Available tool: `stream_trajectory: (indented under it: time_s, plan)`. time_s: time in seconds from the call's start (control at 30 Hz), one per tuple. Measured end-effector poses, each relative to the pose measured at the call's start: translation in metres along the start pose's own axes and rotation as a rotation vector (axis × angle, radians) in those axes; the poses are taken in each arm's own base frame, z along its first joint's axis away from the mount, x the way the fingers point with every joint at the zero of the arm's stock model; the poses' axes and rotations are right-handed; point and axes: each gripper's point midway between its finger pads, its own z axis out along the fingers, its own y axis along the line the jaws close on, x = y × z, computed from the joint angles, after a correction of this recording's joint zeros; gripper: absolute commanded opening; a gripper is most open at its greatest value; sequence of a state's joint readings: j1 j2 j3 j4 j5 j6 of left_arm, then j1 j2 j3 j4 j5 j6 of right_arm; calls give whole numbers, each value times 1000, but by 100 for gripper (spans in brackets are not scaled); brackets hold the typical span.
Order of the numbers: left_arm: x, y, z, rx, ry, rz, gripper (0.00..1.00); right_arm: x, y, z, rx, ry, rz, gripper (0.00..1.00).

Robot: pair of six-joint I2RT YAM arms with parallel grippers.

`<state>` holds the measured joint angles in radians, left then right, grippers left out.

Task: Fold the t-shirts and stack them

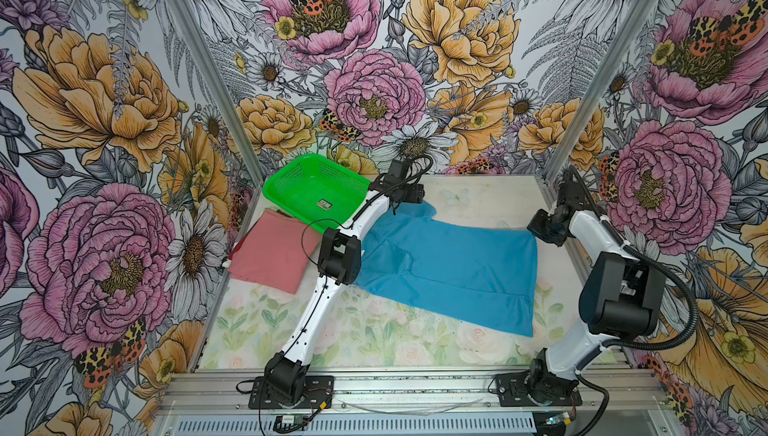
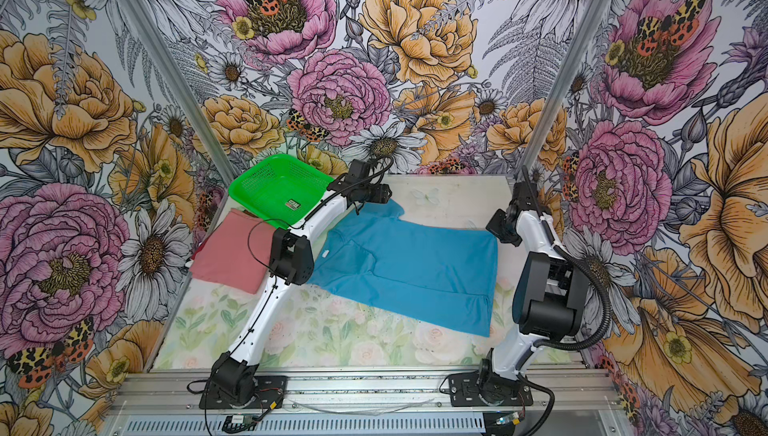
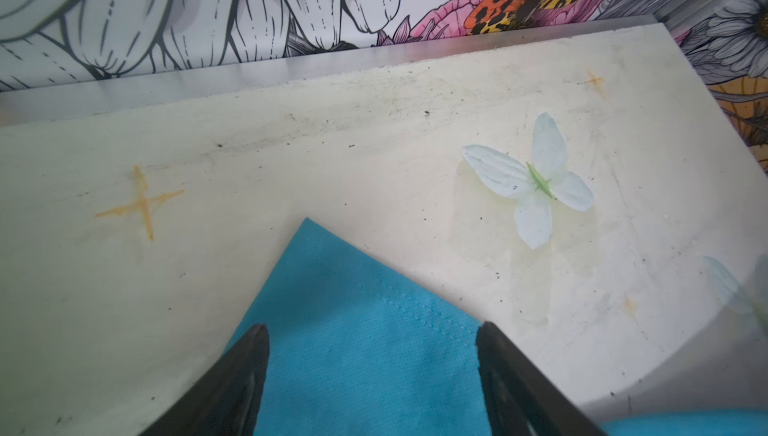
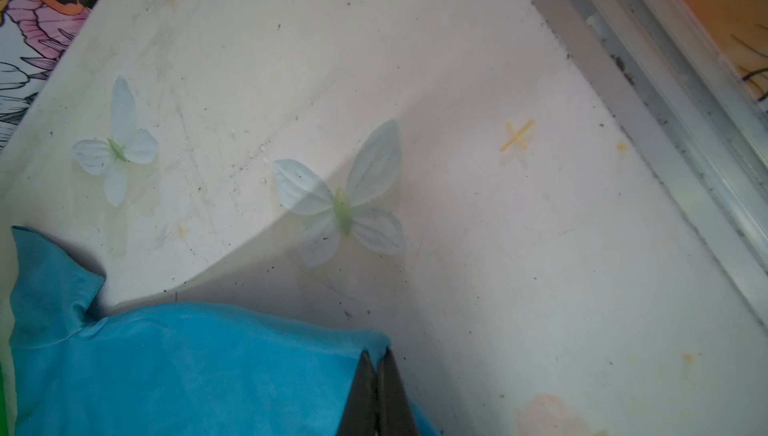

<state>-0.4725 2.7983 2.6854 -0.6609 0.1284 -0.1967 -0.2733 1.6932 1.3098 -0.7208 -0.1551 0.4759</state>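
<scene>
Shirts both lie on the table (image 1: pixel 374 342): the blue t-shirt (image 1: pixel 449 271) spread across the middle, one sleeve pointing toward the back wall; the pink t-shirt (image 1: pixel 270 251) folded at the left, just beside the green basket (image 1: pixel 274 183). The left tool (image 3: pixel 372 325) stands wide over that sleeve's corner. The right tool (image 4: pixel 376 355) is closed tight, pinching the blue t-shirt's hem corner.

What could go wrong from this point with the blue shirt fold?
1. The right pincer is shut on just the corner tip of the blue shirt; the cloth could slip out on lifting.
2. The left pincer stands open over the flat sleeve corner; closing may miss it, skewing the fold.
3. The left arm's elbow sits close to the folded pink shirt and might nudge it.
</scene>
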Motion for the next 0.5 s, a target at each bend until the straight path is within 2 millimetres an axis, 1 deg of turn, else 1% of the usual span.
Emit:
stream_trajectory:
  time_s: [0.1, 0.2, 0.3, 0.4, 0.43, 0.47, 0.5]
  plan:
    - [11, 2, 9, -28, 15, 3, 74, 0, 3, -7, -14, -11, -4, 0]
    - [17, 5, 14, -56, 20, 0, 66, 3, 4, -7, -20, -5, -4, 0]
    - [17, 11, 15, -85, 12, -12, 63, 5, 3, -5, -21, 2, -3, 0]
    - [22, 18, 18, -119, 14, -28, 63, 7, 2, -4, -20, 8, -2, 0]
    - [22, 20, 17, -126, 15, -31, 61, 8, 3, -4, -22, 8, -2, 0]
    - [22, 20, 17, -130, 15, -34, 57, 8, 3, -4, -24, 10, -2, 0]
    - [22, 21, 17, -134, 14, -41, 50, 8, 3, -5, -25, 11, -2, 0]
